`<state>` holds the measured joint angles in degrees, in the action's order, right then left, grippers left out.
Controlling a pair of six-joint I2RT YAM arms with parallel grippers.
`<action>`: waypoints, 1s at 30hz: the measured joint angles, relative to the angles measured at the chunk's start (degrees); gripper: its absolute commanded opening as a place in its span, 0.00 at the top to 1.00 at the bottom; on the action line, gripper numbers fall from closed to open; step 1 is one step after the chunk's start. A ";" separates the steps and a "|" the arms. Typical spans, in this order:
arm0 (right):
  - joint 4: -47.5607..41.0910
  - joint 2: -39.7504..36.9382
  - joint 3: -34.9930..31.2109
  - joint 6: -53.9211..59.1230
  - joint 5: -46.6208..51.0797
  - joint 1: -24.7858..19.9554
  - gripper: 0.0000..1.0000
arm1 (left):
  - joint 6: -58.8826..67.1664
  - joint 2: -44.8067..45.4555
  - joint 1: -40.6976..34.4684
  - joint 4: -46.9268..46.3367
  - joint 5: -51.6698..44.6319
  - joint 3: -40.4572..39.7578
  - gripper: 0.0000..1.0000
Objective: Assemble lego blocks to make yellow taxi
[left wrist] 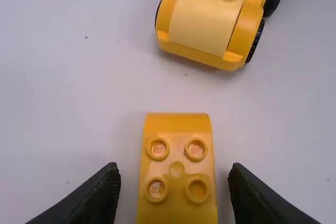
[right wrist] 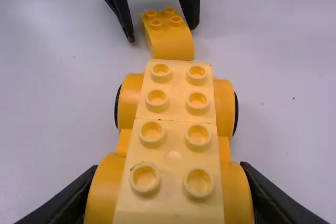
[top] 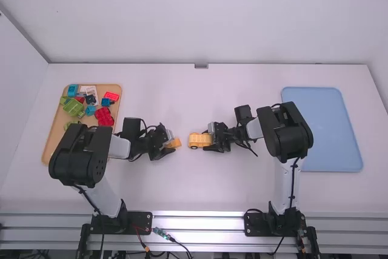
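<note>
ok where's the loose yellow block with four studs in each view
high view: the loose block is left of the middle, at the left claw
left wrist view: between the left claw's parted fingers, a gap on each side
right wrist view: beyond the wheeled yellow base, again between the left claw's fingers
shared landmark: that wheeled base, apart from the block in the high view

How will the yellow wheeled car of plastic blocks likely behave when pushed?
The yellow car would probably roll once released, given its black wheels. It seems stiff: hard, studded blocks. Tipping looks unlikely, with wheels both sides.
</note>
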<state>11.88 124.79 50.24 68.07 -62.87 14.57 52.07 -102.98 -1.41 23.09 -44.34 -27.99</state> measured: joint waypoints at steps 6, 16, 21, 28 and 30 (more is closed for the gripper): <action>0.00 0.00 0.00 -0.02 0.00 -0.02 0.72 | -0.02 0.00 0.00 -0.11 0.00 -0.02 0.53; -0.33 0.02 0.07 0.02 -0.02 0.00 0.72 | -0.02 0.00 -0.48 -0.04 0.00 -0.02 0.64; -0.26 0.00 0.07 0.00 -0.04 0.00 0.72 | -0.07 0.00 -0.55 0.07 0.02 -0.02 0.73; -0.28 0.02 0.07 -0.20 -0.07 0.00 0.72 | -0.02 0.02 -0.59 0.37 0.00 -0.02 0.88; -0.09 0.02 0.04 -0.66 -0.07 -0.02 0.72 | -0.02 0.00 -0.59 0.13 0.00 -0.02 0.98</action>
<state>11.79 124.81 50.28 67.42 -62.94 14.55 52.05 -102.98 -2.00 23.22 -44.34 -28.01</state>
